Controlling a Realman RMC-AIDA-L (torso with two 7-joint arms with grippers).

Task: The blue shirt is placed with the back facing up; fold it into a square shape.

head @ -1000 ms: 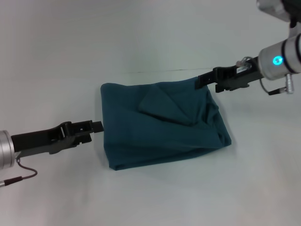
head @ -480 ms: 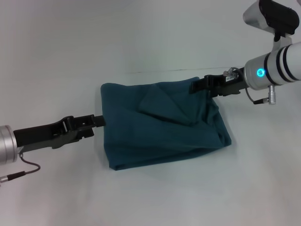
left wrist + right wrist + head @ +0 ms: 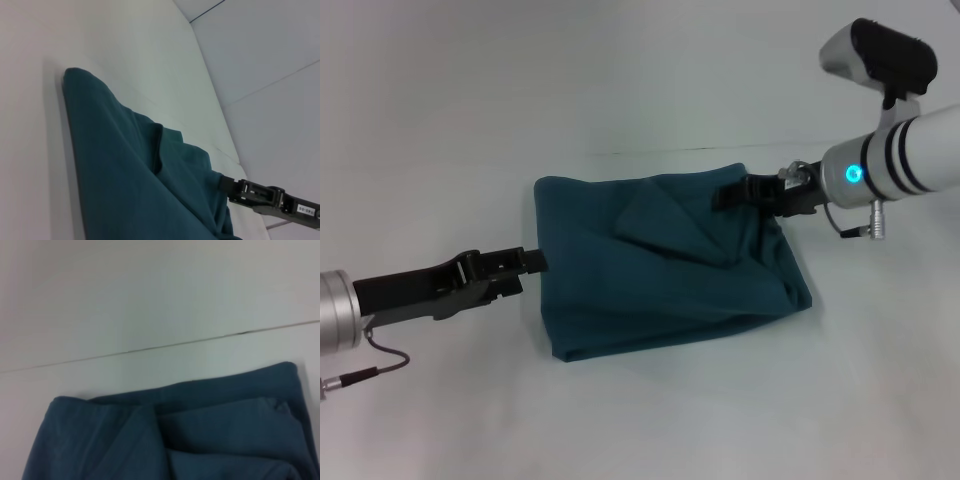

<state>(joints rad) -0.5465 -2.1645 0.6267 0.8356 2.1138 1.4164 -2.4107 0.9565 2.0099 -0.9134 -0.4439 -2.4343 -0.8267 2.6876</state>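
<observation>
We see both pincers at the blue shirt (image 3: 665,265), left pincer (image 3: 532,263) mid-left, right pincer (image 3: 728,194) upper right; we cannot tell their grip, presumably squaring edges.

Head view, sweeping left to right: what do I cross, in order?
Left tool at the shirt's left edge → blue shirt, folded on the table → right tool over its far right corner.

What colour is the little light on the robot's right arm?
The light on the right arm glows bright blue-cyan; the head view shows it best.
</observation>
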